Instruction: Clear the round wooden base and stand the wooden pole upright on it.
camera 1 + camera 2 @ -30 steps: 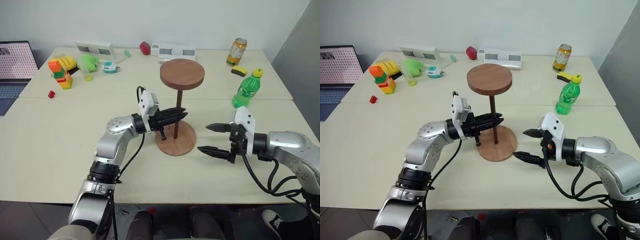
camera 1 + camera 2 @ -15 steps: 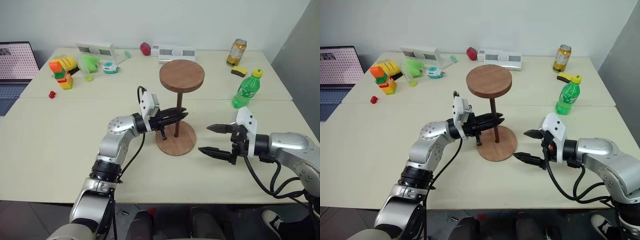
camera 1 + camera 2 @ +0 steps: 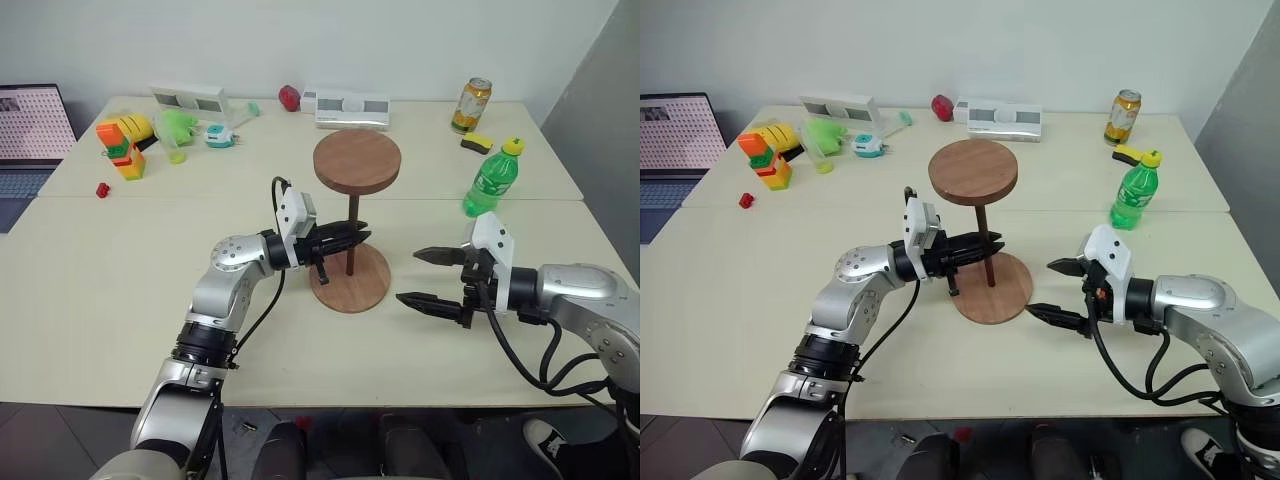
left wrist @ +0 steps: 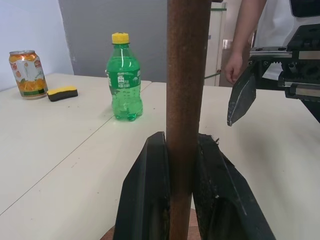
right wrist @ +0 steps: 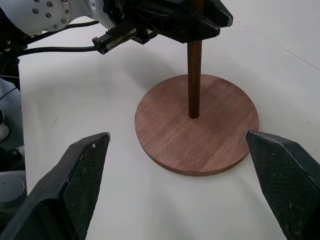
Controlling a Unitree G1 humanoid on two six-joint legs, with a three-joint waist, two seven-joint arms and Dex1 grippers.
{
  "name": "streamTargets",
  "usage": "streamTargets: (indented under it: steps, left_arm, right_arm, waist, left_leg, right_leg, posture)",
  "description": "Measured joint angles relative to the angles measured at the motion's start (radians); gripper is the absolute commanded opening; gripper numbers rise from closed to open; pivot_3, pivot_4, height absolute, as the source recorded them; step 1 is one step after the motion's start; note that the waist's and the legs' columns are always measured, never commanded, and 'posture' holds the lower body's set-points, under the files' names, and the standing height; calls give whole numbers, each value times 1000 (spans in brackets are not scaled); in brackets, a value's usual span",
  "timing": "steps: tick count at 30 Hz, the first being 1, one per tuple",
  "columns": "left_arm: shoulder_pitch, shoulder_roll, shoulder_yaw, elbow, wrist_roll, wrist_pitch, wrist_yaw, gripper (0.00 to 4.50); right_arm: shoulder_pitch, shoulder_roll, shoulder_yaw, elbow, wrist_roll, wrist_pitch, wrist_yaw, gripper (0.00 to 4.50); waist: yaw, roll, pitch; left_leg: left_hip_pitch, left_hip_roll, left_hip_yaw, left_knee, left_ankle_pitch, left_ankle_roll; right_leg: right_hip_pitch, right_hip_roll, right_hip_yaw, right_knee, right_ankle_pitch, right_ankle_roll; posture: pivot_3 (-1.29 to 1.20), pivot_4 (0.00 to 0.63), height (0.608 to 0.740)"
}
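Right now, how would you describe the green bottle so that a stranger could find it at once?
Start at the wooden pole standing on the round wooden base mid-table, then look toward the robot's right edge of the table. The green bottle stands upright there. Unlike the orange can behind it, it is clear green plastic with a yellow cap.

Both arms are rounded silver-grey shells joined by black rings, a cluster of small screws dotting the left forearm; a black cable loops loosely along each arm; a white boxy housing sits on each wrist; the left gripper (image 3: 345, 238) and right gripper (image 3: 425, 277) have matte black, tapering jaws.
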Motion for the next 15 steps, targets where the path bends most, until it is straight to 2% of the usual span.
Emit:
streamTargets:
  steps: [5, 7, 15]
  left_arm:
    - [0, 0, -2, 0, 0, 15, 4, 277]
    - [-5, 4, -1, -2, -2, 36, 4, 981]
    - [34, 72, -9, 17, 16, 119, -14, 2624]
  right_arm:
    - [0, 9, 6, 0, -7, -11, -6, 4500]
    - [0, 13, 7, 2, -8, -16, -10, 4500]
    - [-6, 24, 11, 10, -21, -24, -11, 4500]
  waist:
    - [0, 0, 0]
    - [-1, 0, 0]
    - [-4, 0, 0]
  left_leg:
    - [3, 0, 0, 0, -1, 1]
    - [4, 0, 0, 0, -1, 1]
    - [1, 1, -1, -1, -1, 2]
  right_leg:
    - [2, 0, 0, 0, 0, 0]
    - [4, 0, 0, -1, 0, 0]
    - [1, 1, -1, -1, 0, 0]
  posture:
    - [0, 150, 740]
    - [0, 150, 740]
    - [0, 150, 740]
